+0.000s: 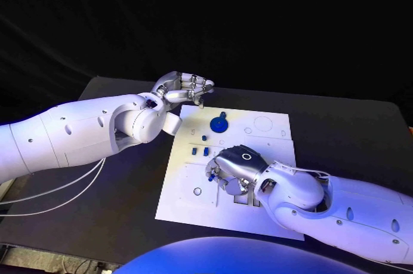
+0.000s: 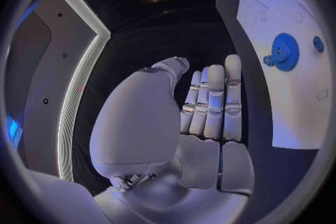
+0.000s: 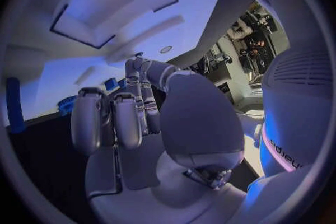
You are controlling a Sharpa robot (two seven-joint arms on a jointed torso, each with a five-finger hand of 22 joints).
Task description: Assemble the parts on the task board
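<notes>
White task board [image 1: 185, 196] lying at table centre, carrying a blue gear [image 1: 219, 124] toward twelve o'clock, with small blue pegs [image 1: 200, 150] standing just below it nearer the board's middle. Hovering off the board's far corner around eleven o'clock, left hand [image 1: 182, 87] with fingers curled loosely inward, apparently holding nothing; from the left wrist view, fingers [image 2: 213, 102] lying straight and close together, palm bare, gear [image 2: 285, 51] seen off to one side. Hovering over the board's middle, right hand [image 1: 234, 169], fingers bent toward the surface among the rectangular slots [image 1: 245, 199]; whether anything small is pinched underneath cannot be told, since the knuckles are hiding the fingertips. From the right wrist view, fingers [image 3: 115, 120] curled with no part plainly between them. Judging the risks: possibly nudging the standing pegs sideways with the right hand's knuckles, being so near them; possibly shifting the whole board across the black table [image 1: 103, 184] through downward and sideways pressure, with nothing steadying it; possibly misaligning a part against its slot while working blind beneath the palm
</notes>
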